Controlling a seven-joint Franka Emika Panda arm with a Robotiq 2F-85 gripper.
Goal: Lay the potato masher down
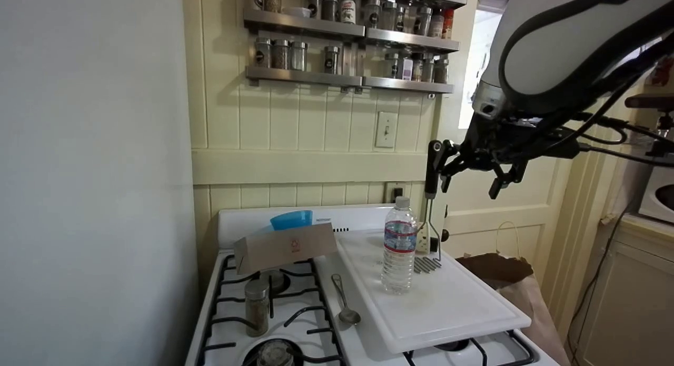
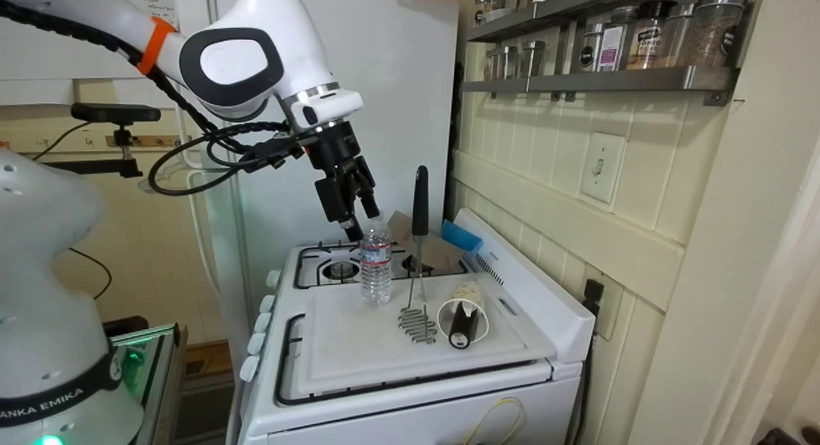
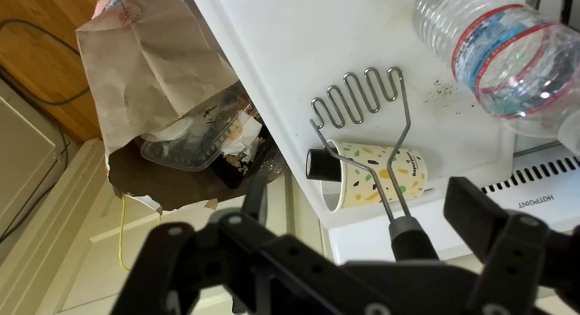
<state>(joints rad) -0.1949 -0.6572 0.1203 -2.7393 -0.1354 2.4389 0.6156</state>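
Bent at the wrist, the Franka Panda arm held its gripper slanting downward, the two fingers spread well apart. Near the gripper yet apart from it, the potato masher stood upright, black handle about level with the fingers, wire head down on the white cutting board. Lower than the gripper, that board also bore an upright water bottle and a patterned paper cup lying on its side.
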